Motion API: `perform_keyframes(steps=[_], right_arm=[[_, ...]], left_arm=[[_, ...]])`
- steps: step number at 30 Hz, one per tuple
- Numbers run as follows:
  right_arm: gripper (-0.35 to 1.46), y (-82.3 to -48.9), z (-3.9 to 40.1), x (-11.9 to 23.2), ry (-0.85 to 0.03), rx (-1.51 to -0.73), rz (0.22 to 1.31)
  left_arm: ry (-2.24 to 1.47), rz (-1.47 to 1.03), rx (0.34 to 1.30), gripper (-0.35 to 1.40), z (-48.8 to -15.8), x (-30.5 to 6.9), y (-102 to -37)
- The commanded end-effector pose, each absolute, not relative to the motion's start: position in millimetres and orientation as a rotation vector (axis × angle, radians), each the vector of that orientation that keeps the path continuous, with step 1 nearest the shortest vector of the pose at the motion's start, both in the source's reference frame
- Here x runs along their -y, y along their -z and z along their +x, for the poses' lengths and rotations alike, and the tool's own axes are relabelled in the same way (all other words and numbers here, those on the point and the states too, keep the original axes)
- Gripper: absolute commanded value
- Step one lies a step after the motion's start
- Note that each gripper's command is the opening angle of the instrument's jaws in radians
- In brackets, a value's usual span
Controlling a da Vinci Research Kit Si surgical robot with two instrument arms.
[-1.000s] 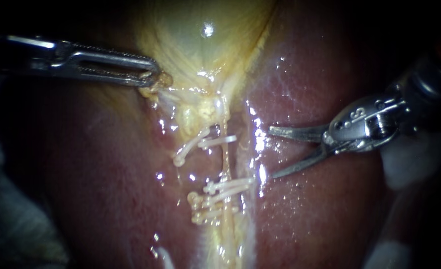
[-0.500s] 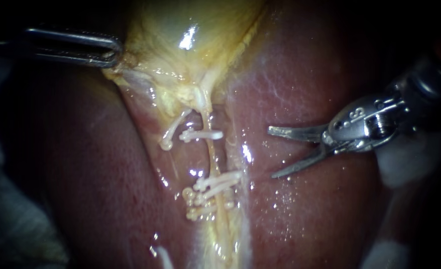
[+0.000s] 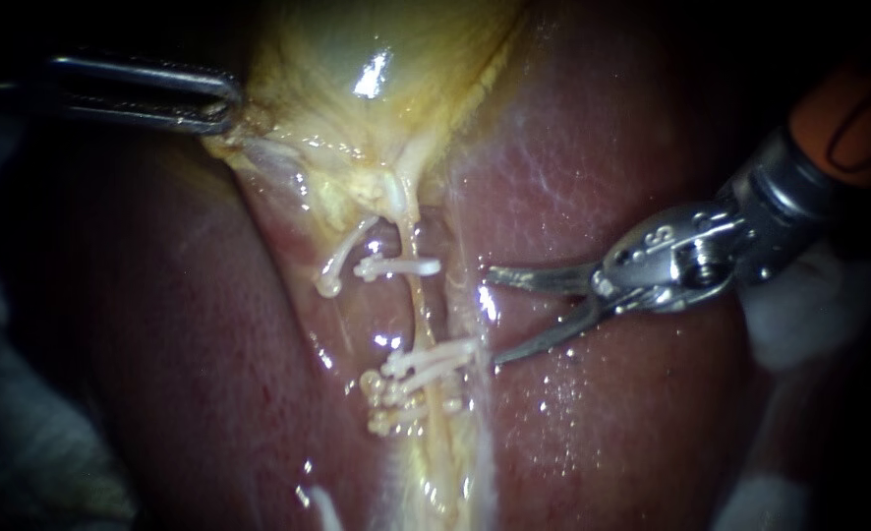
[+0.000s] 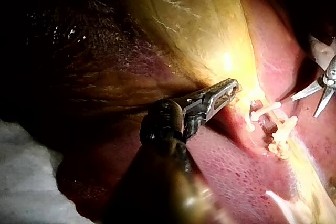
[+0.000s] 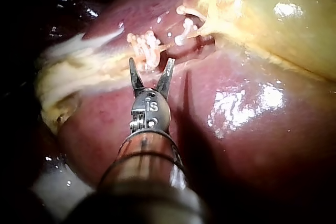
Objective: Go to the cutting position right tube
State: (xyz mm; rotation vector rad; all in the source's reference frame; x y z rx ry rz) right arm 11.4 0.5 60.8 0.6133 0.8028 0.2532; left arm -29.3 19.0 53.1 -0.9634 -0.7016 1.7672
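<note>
Two curved blades of the right instrument (image 3: 494,320) are held well apart, and nothing is gripped between them. Their tips are pointed at the tube (image 3: 419,310) from its right side in the endoscope view and are stopped just short of it. The tube is seen as a thin pale strand that runs down from the neck of the gallbladder (image 3: 377,49) over the liver (image 3: 603,423). It is crossed by white clips: an upper clip (image 3: 396,265) close to the gallbladder neck and a lower cluster of clips (image 3: 421,369) farther along the tube. The bare stretch of tube between them is level with the gap of the open blades. The lower blade tip may be touching the near end of the lower cluster, though this cannot be settled from the views. A further clip (image 3: 340,261) lies slanted on the side of the tube away from the blades. The left instrument (image 3: 214,103) is placed well apart from the tube, beside the gallbladder. Its jaws are closed on the gallbladder's edge, and that tissue is drawn taut towards them.
</note>
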Motion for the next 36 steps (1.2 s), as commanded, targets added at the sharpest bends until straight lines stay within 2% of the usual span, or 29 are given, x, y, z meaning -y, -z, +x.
perform_keyframes(steps=[1,16,25,36], right_arm=[[1.43,-61.6,11.5,-0.4,-0.261,-0.801,0.626],[1.41,-67.3,15.5,-0.5,-0.314,-0.823,0.768],[1.41,-69.0,17.7,0.7,-0.319,-0.843,0.828],[1.36,-68.9,19.5,0.8,-0.326,-0.971,0.897]], left_arm=[[-1.767,-0.963,0.701,-0.35,-29.4,-18.9,-53.2],[-1.766,-0.963,0.699,-0.35,-29.5,-18.8,-53.0],[-1.766,-0.963,0.698,-0.35,-29.5,-18.7,-53.0],[-1.765,-0.963,0.697,-0.35,-29.7,-18.7,-53.0]])
